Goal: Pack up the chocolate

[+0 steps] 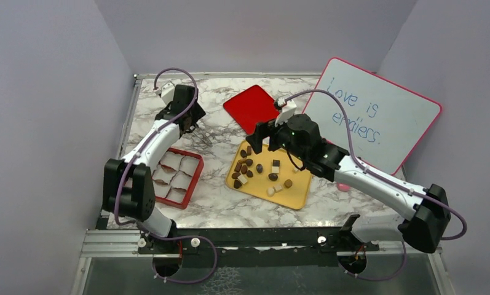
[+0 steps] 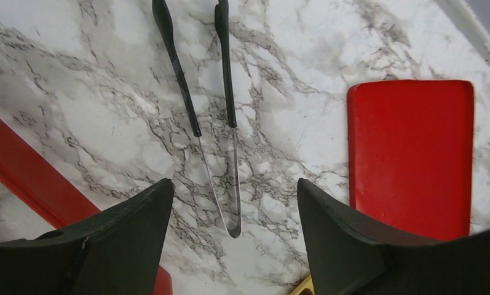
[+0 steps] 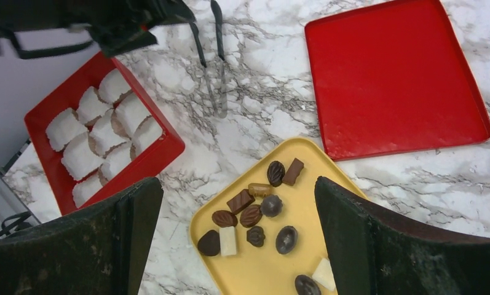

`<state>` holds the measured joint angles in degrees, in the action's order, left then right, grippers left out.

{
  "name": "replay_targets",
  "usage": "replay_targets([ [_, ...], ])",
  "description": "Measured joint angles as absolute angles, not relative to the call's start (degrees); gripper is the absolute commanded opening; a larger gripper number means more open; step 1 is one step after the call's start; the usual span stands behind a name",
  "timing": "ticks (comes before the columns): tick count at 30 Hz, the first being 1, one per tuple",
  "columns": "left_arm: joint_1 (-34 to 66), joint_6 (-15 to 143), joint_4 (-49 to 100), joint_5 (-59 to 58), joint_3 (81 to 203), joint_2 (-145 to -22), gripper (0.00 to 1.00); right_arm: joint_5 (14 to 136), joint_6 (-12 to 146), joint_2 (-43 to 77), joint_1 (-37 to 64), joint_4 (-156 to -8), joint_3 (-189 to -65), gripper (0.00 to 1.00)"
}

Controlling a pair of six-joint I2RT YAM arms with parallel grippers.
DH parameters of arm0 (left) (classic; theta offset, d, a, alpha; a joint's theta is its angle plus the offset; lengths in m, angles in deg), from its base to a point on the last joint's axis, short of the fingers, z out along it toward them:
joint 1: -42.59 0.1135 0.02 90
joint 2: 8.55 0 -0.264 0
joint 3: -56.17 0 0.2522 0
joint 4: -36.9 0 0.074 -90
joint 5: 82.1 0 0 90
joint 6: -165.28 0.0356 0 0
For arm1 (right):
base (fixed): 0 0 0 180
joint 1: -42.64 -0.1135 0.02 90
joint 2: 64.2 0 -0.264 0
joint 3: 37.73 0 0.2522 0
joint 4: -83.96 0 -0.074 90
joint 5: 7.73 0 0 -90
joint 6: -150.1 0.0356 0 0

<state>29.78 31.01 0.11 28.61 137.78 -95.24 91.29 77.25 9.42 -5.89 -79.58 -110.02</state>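
The chocolate [image 1: 254, 169] is several dark brown, tan and white pieces lying loose on a yellow tray [image 1: 291, 193] at the table's middle. My right gripper [image 1: 260, 138] hovers over the tray's far end, open and holding nothing. Its wrist view shows the chocolate [image 3: 251, 215] between and below its fingers [image 3: 353, 233]. My left gripper [image 2: 233, 190] is open above the marble at the far left. Black-handled metal tongs [image 2: 227, 80] lie flat there, their bent end just ahead of its fingertips, untouched.
A red box [image 1: 196, 175] lined with white paper cups [image 3: 101, 132] sits at the left. A flat red lid [image 1: 251, 104] lies at the back centre. A pink-framed whiteboard [image 1: 377, 117] leans at the right. Grey walls enclose the table.
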Motion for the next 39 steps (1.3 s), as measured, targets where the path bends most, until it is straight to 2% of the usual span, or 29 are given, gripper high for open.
replay_targets([
  [13,29.3,24.4,-1.8,28.3,143.9,-114.6,0.71,90.3,77.4,5.5,-5.9,-79.4,-109.0,1.00],
  [22,29.3,24.1,-1.9,28.3,148.3,-119.4,0.68,90.1,77.3,5.4,-5.9,-79.1,-108.8,1.00],
  [28,30.1,25.0,-2.9,28.3,149.5,-119.2,0.73,90.1,77.2,6.1,-5.9,-80.3,-107.7,1.00],
  [34,35.1,30.1,-3.1,27.7,153.1,-114.4,0.75,89.9,77.0,19.8,-5.9,-84.6,-113.0,0.94],
  [39,41.9,30.4,-2.9,25.3,151.9,-108.9,0.90,88.7,75.1,36.4,-5.9,-86.8,-123.5,0.88],
])
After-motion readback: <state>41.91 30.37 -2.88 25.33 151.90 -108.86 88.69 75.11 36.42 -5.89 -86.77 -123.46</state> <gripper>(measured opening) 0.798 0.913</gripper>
